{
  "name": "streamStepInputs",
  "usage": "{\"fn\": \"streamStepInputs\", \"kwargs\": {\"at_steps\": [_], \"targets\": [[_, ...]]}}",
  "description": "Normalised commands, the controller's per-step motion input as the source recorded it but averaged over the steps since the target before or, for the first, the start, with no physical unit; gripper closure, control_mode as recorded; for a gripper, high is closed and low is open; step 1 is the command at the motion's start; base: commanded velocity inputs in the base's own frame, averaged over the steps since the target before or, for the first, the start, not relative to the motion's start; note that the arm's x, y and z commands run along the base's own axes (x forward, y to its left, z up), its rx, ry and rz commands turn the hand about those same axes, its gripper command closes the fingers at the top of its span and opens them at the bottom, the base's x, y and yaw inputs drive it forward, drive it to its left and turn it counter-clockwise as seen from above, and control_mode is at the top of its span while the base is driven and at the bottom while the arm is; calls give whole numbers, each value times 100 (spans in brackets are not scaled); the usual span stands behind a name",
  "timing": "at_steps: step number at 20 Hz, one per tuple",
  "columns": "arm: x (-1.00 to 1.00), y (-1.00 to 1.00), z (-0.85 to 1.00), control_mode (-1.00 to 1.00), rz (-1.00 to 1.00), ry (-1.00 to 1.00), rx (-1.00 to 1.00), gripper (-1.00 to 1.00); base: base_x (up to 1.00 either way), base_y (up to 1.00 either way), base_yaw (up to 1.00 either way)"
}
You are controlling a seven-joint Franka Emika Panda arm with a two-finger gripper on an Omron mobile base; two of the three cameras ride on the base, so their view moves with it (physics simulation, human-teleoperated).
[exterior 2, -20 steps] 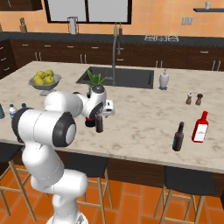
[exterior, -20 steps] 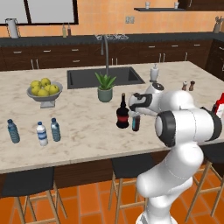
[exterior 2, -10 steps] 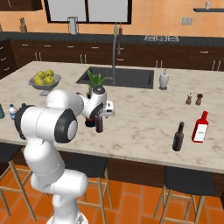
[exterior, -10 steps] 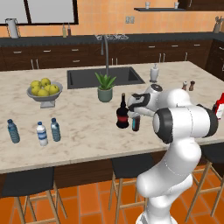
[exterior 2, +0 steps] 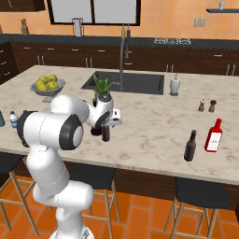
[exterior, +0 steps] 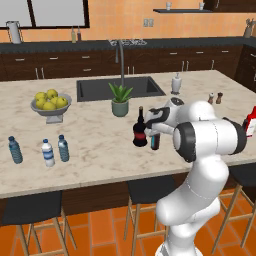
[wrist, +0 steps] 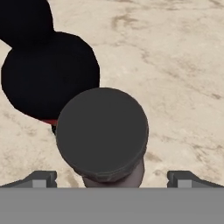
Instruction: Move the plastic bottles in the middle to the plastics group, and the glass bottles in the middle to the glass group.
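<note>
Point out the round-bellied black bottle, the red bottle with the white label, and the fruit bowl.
round-bellied black bottle [exterior: 139, 135]: left base view, on its dark belly.
red bottle [exterior 2: 214, 136]: right base view, on its white label.
fruit bowl [exterior: 50, 111]: left base view, on the grey bowl wall below the fruit.

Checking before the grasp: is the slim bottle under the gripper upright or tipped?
Upright. The slim bottle stands on the counter; from the hand, its round cap faces straight up between the open gripper.
</note>
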Motion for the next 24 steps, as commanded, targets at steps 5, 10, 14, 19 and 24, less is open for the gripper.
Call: {"fn": "streamStepInputs", "kwargs": {"at_steps": [5,10,14,19,24], "targets": [[2,1,-7,-100,0,0,0,-100,0,0,0],[16,0,-3,-100,0,0,0,-100,0,0,0],[3,0,0,-100,0,0,0,-100,0,0,0],[0,0,0,-100,0,0,0,100,0,0,0],[-2,-8,0,-100,0,0,0,100,0,0,0]]}}
